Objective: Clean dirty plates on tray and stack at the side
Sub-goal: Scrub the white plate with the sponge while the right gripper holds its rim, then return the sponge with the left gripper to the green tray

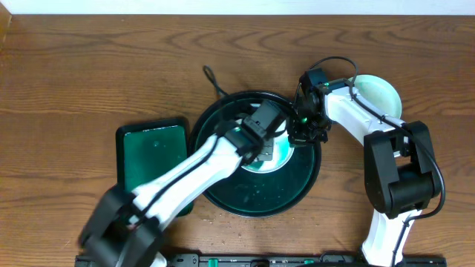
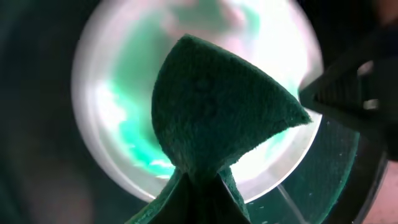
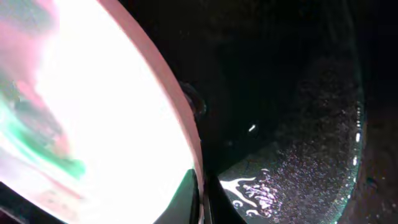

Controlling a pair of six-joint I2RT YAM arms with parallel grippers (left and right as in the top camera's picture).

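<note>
Bright and even on the brown surface [image 1: 74, 67]. Very blurry up close, with glare on the white plate [image 2: 106, 112] and near black on the dark tray [image 3: 298, 124], except tiny sparkles.

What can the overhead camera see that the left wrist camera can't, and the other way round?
Only overhead: both arms whole, a small rectangular tray left of the round tray, and a second plate off to the side on the table.
Only left wrist: a folded green cloth, pinched in the left claw, close over the plate's green smears.
Both: the smeared plate lying in the round tray, with the right claw at its rim.
</note>
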